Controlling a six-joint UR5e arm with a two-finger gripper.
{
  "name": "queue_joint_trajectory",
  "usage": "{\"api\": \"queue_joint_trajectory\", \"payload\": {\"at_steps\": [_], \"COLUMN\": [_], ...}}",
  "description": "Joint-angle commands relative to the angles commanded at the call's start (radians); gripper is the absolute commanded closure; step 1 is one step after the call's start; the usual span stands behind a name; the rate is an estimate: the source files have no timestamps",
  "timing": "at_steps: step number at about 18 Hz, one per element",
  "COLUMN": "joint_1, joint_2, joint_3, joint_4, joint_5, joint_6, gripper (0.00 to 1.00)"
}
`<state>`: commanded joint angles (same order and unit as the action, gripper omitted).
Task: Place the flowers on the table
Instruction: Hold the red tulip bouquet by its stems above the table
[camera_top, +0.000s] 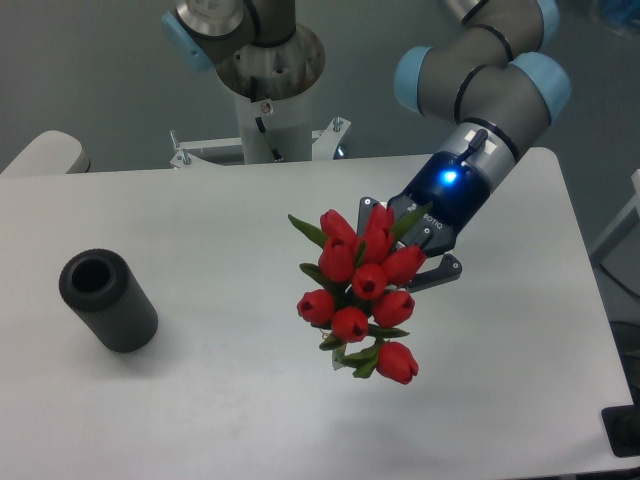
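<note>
Item one, the flowers (362, 292): a small bunch of red tulip buds with green leaves. We find them held in the air over the right-middle part of the table (220, 400), buds turned up toward the camera. The stems run back behind the blooms toward the gripper, so we cannot see the tie or the stem ends.

Item two, the gripper (425, 252): black, with a blue light glowing on the wrist above it. It comes in from the upper right on a tilted arm. One dark finger (445, 272) shows just right of the buds; the other is mostly hidden by them. We judge the jaws closed narrow on the stems, since nothing else supports the bunch, though the contact itself is covered by the blooms.

Item three, the table: white, smooth, with rounded corners. A faint shadow lies under the bunch, which we read as a sign that the flowers hang clear of the surface, not resting on it.

Item four, a dark grey hollow cylinder (107, 299): standing upright at the left, open end up and toward the camera, well apart from the flowers.

Our judgement on progress: the bunch is carried but not yet set down. Lowering and letting go remain. The near-level hold suits setting the flowers down upright.
</note>
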<state>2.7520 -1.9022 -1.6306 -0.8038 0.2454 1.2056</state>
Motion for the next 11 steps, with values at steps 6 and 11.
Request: {"api": "queue_joint_trajectory", "payload": {"at_steps": [6, 11], "joint_1": [0.005, 0.017], "joint_2": [0.005, 0.017], "joint_3": [-0.020, -0.018], "joint_4": [0.000, 0.002], "joint_5": [0.008, 0.041], "joint_6": [0.026, 0.031], "gripper": [0.78, 0.79]}}
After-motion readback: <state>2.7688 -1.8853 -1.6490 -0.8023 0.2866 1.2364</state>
